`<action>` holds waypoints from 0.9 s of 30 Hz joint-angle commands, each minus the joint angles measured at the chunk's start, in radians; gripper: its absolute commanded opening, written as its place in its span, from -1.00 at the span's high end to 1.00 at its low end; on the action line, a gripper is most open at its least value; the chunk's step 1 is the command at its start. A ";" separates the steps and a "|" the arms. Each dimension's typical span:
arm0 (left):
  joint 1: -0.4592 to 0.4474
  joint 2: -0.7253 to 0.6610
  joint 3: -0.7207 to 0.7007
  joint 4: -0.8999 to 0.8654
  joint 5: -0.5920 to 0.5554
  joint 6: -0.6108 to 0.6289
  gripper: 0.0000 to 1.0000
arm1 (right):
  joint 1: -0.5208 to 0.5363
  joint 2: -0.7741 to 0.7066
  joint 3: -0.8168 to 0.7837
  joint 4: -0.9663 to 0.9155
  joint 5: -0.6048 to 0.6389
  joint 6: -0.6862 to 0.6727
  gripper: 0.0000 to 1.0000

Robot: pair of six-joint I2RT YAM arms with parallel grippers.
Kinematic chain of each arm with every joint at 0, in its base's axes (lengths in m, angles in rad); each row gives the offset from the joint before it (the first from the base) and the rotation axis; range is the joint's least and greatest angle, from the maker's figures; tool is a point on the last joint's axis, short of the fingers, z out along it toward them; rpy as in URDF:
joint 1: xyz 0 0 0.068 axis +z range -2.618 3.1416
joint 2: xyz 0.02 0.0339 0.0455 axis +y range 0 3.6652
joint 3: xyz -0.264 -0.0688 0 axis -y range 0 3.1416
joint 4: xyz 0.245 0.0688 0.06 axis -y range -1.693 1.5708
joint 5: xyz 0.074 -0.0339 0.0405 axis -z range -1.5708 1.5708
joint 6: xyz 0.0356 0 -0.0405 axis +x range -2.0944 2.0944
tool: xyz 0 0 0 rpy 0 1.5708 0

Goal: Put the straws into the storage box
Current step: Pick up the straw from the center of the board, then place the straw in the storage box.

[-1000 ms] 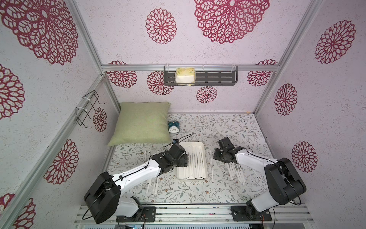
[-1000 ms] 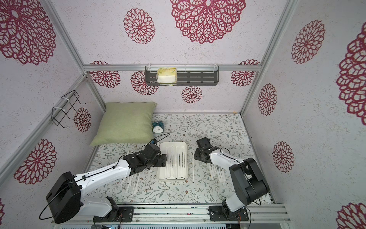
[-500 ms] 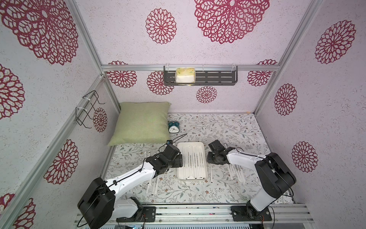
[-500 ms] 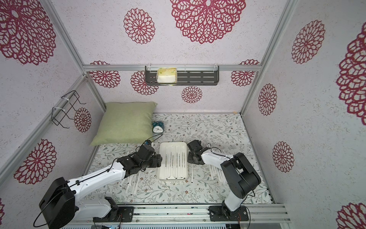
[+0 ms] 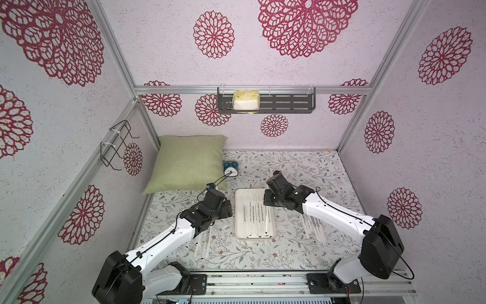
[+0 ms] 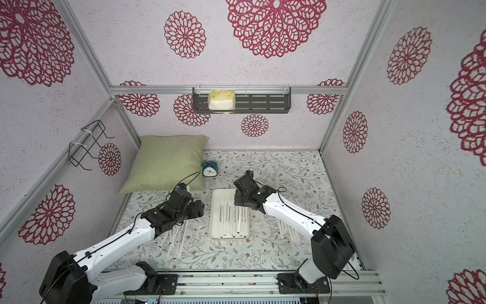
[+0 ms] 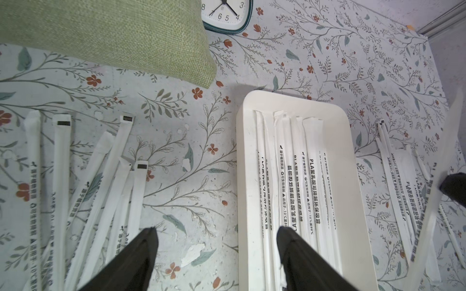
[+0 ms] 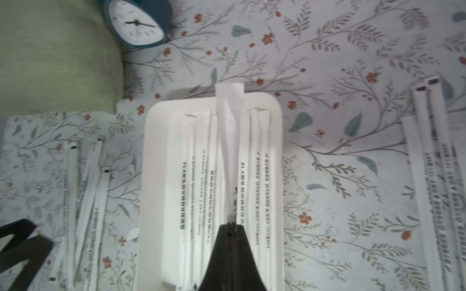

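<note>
The storage box is a shallow white tray in the middle of the floral cloth, with several straws lying lengthwise in it. More straws lie loose to its left and to its right. My right gripper is over the tray's far right part, shut on one straw that sticks out past its tips above the tray. My left gripper is open at the tray's left rim, with nothing between its fingers.
A green pillow lies at the back left, with a small teal alarm clock beside it, just behind the tray. A dark slotted shelf hangs on the back wall and a wire rack on the left wall.
My right gripper has shut on a straw and moved left from just right of the tray to over the tray. My left gripper has drawn back a little to the left, still open.
</note>
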 commanded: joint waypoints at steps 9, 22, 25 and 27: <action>0.019 -0.026 -0.035 -0.005 0.013 -0.008 -0.63 | 0.066 0.288 0.198 0.165 -0.110 0.046 0.94; 0.045 -0.040 -0.060 -0.005 0.031 -0.007 -0.62 | 0.088 0.456 0.224 0.184 -0.126 0.051 0.96; 0.050 -0.047 -0.062 -0.004 0.034 -0.010 -0.61 | 0.088 0.468 0.228 0.164 -0.111 0.043 0.96; 0.054 -0.053 -0.065 -0.006 0.035 -0.011 -0.61 | 0.088 0.478 0.232 0.153 -0.101 0.038 0.94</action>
